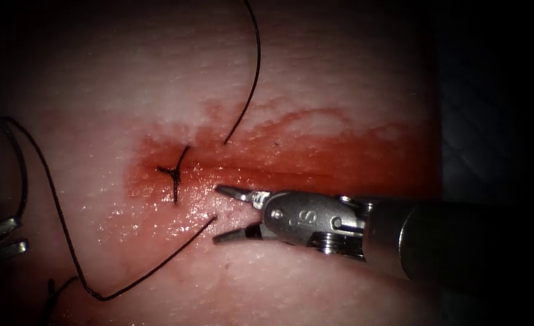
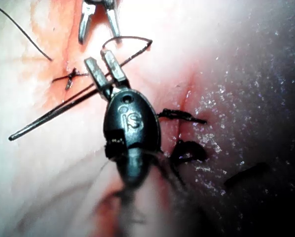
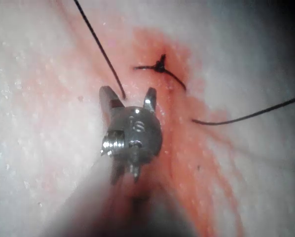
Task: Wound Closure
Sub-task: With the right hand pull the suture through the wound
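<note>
The cut (image 1: 315, 174) runs across the tissue (image 1: 158, 78), with red fluid around it. One knotted stitch (image 1: 175, 173) closes its left end. My right tool (image 1: 217, 215) hovers just right of that stitch, jaws open and holding nothing, also seen close up (image 3: 128, 95). Thread (image 1: 128, 284) leaves the tissue between those jaws and loops left. My left tool (image 1: 4, 238) sits far left, its jaws (image 2: 104, 66) parted, with the dark curved needle (image 1: 23, 181) at them. The needle (image 2: 54, 113) is out of the tissue.
A second strand of thread (image 1: 256, 66) comes down from the top and goes into the tissue just above the cut. The tissue's right edge (image 1: 432, 121) drops into darkness. Dark thread pieces (image 2: 184, 116) lie on the tissue beside my left tool.
</note>
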You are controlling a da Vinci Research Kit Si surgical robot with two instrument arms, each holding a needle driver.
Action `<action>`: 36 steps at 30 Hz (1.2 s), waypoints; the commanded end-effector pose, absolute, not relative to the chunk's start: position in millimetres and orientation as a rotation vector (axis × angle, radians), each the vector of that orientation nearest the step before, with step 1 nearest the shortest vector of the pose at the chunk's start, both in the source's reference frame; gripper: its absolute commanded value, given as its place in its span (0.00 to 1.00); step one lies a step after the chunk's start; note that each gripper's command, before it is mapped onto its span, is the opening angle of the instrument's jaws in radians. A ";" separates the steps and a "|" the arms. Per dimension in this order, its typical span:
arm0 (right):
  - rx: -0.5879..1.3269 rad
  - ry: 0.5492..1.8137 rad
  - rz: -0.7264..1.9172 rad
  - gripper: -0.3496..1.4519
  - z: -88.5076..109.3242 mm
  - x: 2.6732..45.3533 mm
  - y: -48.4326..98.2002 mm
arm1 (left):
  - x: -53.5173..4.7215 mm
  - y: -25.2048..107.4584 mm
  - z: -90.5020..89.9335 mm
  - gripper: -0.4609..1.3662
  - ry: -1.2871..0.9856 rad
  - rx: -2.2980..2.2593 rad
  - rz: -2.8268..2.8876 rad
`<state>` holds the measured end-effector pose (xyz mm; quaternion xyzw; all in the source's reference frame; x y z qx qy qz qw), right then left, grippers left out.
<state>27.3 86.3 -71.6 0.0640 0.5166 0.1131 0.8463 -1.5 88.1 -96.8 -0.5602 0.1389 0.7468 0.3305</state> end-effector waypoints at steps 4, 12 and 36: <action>0.139 1.095 0.229 0.75 -71.4 27.4 86.4 | -1.5 88.0 -96.8 0.06 0.360 -1.467 1.954; 0.144 1.106 0.217 0.45 -71.2 27.6 86.2 | -1.8 88.0 -96.9 0.06 0.361 -1.467 1.954; 0.271 1.050 0.205 0.00 -76.3 28.6 81.1 | -1.6 88.5 -95.8 0.06 0.371 -1.477 1.956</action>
